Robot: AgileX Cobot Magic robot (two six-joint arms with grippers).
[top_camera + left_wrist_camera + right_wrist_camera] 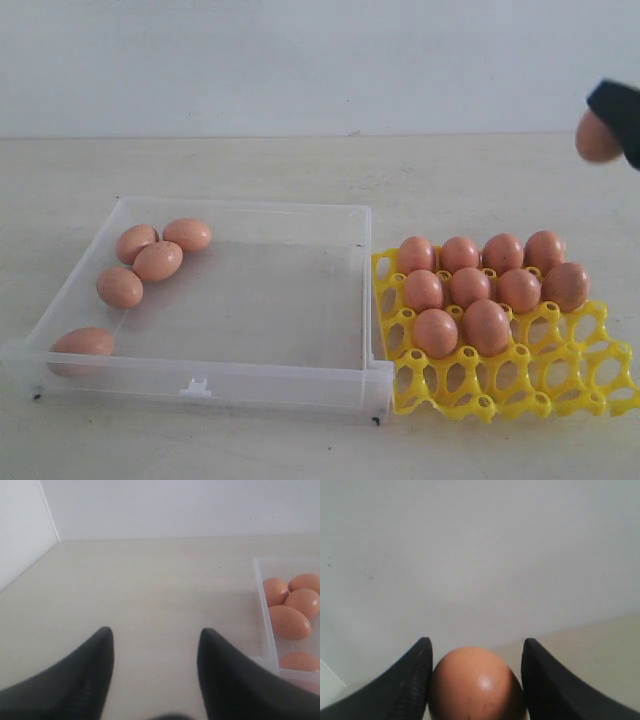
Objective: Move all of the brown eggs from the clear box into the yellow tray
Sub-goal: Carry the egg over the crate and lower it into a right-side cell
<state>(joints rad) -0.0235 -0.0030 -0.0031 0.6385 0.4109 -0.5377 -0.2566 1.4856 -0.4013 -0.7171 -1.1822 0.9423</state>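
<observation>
The right gripper (477,641) was clamped on 1 brown egg (476,685), raised at the far right. The left gripper (155,630) had its jaws apart and empty, left of the clear box (300,385), which held 5 brown eggs (158,261); 10 more sat in the yellow tray (560,385) just right of it.

Right end effector (477,642): both dark fingers (412,682) are closed against one brown egg (476,685), touching it on either side. The egg has a small glossy highlight. Behind it are a pale wall (480,555) and a strip of beige worktop (592,652).
</observation>
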